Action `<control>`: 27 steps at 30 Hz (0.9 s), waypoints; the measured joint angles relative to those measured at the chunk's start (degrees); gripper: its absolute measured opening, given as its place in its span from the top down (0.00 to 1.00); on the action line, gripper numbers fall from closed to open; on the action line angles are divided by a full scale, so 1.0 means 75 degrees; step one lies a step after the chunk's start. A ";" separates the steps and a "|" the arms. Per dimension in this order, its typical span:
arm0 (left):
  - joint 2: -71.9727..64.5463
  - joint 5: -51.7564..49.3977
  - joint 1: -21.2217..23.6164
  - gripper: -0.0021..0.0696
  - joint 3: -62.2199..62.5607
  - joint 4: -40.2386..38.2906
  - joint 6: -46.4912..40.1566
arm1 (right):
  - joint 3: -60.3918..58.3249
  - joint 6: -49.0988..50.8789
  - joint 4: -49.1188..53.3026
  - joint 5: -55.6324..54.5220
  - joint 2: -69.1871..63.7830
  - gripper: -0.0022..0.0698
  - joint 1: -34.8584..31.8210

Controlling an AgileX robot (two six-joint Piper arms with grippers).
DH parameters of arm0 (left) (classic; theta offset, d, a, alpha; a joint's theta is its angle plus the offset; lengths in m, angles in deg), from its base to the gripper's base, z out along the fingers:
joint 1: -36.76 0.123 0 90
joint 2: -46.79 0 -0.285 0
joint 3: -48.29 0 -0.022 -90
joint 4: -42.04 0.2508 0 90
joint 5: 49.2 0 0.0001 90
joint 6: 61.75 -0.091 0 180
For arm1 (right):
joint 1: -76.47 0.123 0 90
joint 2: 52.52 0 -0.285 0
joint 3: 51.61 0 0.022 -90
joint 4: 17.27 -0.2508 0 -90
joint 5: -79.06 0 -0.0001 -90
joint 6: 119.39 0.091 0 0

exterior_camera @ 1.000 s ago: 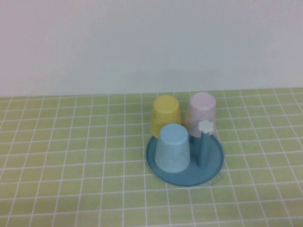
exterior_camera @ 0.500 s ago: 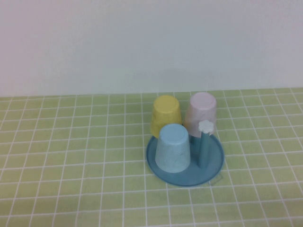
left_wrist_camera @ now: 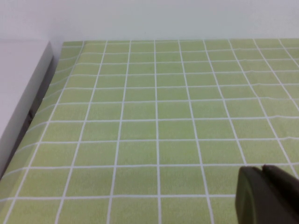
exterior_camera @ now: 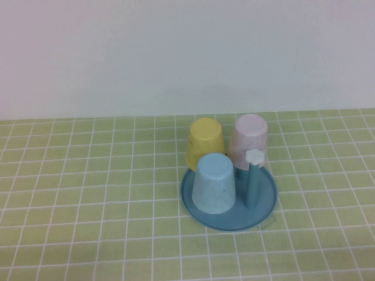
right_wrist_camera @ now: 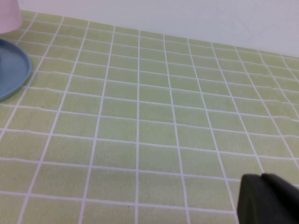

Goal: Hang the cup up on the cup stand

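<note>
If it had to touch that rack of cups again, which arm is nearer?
Probably the right. The right end effector has the cup stand in view; the left end effector sees only cloth.

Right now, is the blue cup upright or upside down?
Upside down: the blue cup sits rim-down on the stand, closed base up. Neither gripper touches it; both are parked off to the sides.

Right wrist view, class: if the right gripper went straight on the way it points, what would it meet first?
Probably nothing but bare green checked cloth up to the white wall. The right gripper shows only as a dark corner. The cup stand lies off to one side of that line. Depth is unclear.
</note>
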 joint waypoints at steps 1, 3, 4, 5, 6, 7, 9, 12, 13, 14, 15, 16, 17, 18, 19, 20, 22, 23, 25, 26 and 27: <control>0.0000 0.0000 0.0000 0.97 0.0000 0.0000 0.0000 | 0.0000 0.0000 0.0013 0.0000 0.0000 0.97 0.0000; 0.0000 0.0000 0.0000 0.97 0.0000 0.0000 0.0000 | 0.0000 0.0000 0.0015 -0.0005 0.0000 0.97 0.0000; 0.0000 0.0000 0.0000 0.97 0.0000 0.0000 0.0000 | 0.0000 0.0000 0.0029 -0.0018 0.0000 0.97 0.0000; 0.0000 0.0000 0.0000 0.97 0.0000 0.0000 0.0000 | 0.0000 0.0000 0.0044 -0.0017 0.0000 0.97 0.0000; 0.0000 0.0000 0.0000 0.97 0.0000 0.0000 0.0000 | 0.0000 0.0000 0.0044 -0.0017 0.0000 0.97 0.0000; 0.0000 0.0000 0.0000 0.97 0.0000 0.0000 0.0000 | 0.0000 0.0000 0.0059 -0.0017 0.0000 0.97 0.0000; 0.0000 0.0000 0.0000 0.97 0.0000 0.0000 0.0000 | 0.0000 0.0000 0.0071 -0.0017 0.0000 0.97 0.0000; 0.0000 0.0000 0.0000 0.97 0.0000 0.0000 0.0000 | 0.0000 0.0000 0.0074 -0.0017 0.0000 0.97 0.0000; 0.0000 0.0000 0.0000 0.97 0.0000 0.0000 0.0000 | 0.0000 0.0000 0.0088 -0.0017 0.0000 0.97 0.0000; 0.0000 0.0000 0.0000 0.97 0.0000 0.0000 0.0000 | 0.0000 0.0000 0.0088 -0.0017 0.0000 0.97 0.0000; 0.0000 0.0000 0.0000 0.97 0.0000 0.0000 0.0000 | 0.0000 0.0000 0.0088 -0.0017 0.0000 0.97 0.0000; 0.0000 0.0000 0.0000 0.97 0.0000 0.0000 0.0000 | 0.0000 0.0000 0.0088 -0.0017 0.0000 0.97 0.0000; 0.0000 0.0000 0.0000 0.97 0.0000 0.0000 0.0000 | 0.0000 0.0000 0.0088 -0.0017 0.0000 0.97 0.0000; 0.0000 0.0000 0.0000 0.97 0.0000 0.0000 0.0000 | 0.0000 0.0000 0.0088 -0.0017 0.0000 0.97 0.0000; 0.0000 0.0000 0.0000 0.97 0.0000 0.0000 0.0000 | 0.0000 0.0000 0.0088 -0.0017 0.0000 0.97 0.0000; 0.0000 0.0000 0.0000 0.97 0.0000 0.0000 0.0000 | 0.0000 0.0000 0.0088 -0.0017 0.0000 0.97 0.0000; 0.0000 0.0000 0.0000 0.97 0.0000 0.0000 0.0000 | 0.0000 0.0000 0.0088 -0.0017 0.0000 0.97 0.0000; 0.0000 0.0000 0.0000 0.97 0.0000 0.0000 0.0000 | 0.0000 0.0000 0.0088 -0.0017 0.0000 0.97 0.0000; 0.0000 0.0000 0.0000 0.97 0.0000 0.0000 0.0000 | 0.0000 0.0000 0.0088 -0.0017 0.0000 0.97 0.0000; 0.0000 0.0000 0.0000 0.97 0.0000 0.0000 0.0000 | 0.0000 0.0000 0.0088 -0.0017 0.0000 0.97 0.0000; 0.0000 0.0000 0.0000 0.97 0.0000 0.0000 0.0000 | 0.0000 0.0000 0.0088 -0.0017 0.0000 0.97 0.0000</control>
